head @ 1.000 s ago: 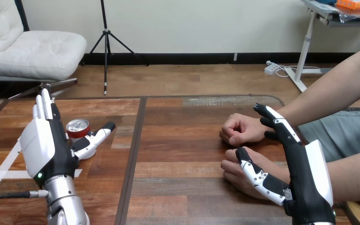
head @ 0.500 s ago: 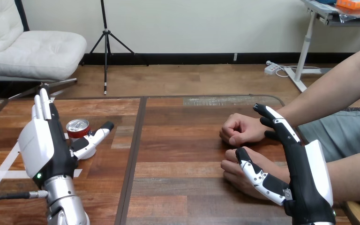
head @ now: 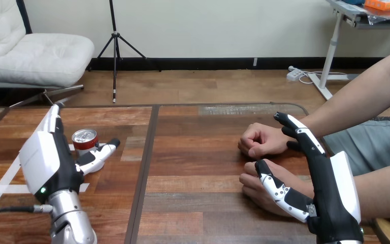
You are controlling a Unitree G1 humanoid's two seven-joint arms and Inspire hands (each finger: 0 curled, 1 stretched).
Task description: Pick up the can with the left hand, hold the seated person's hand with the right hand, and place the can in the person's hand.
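Item: can (head: 85, 140), far left of tabletop (head: 198, 168)
Upright between thumb and straight, open fingers (head: 55, 122) of left hand (head: 51, 162); right hand (head: 330, 188) likewise open (thumb lying over the person's near hand (head: 249, 184)).

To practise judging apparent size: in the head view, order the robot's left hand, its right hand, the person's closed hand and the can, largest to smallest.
1. The right hand and the left hand: much alike, both close to the camera, so unranked.
2. The person's closed hand.
3. The can, smallest.
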